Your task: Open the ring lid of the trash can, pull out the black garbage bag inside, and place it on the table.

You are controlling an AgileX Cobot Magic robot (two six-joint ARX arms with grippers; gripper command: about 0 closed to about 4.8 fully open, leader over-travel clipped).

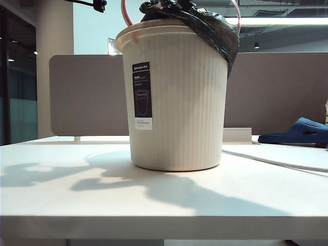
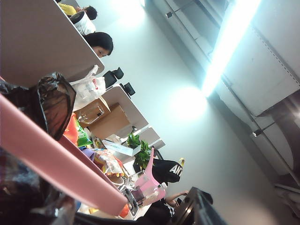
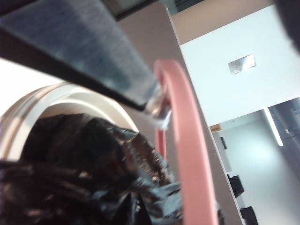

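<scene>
1. Trash can (image 1: pixel 177 102): cream-white, ribbed, upright at the middle of the table (image 1: pixel 154 200), black label facing the exterior camera.
2. Ring lid (image 3: pixel 190 140): pink hoop swung up above the rim, only two short arcs showing at the top of the exterior view; close and blurred in both wrist views.
3. Black garbage bag (image 1: pixel 205 23): bunched on top of the bin, spilling over the rim on the right side of the exterior view, not yet on the tabletop.
4. Left gripper (image 2: pixel 154 199): up beside the raised hoop and the bag, barely in frame; jaws set wide by the reading, nothing seen between them, grip on anything not to be told.
5. Right gripper (image 3: pixel 157 105): just above the bin's mouth, one dark finger with a clear tip lying against the pink hoop; jaws pressed together, whether pinching the hoop cannot be told.
6. Grey-brown partition (image 1: pixel 87 95) behind the bin; blue slipper (image 1: pixel 300 132) at the far right.
</scene>
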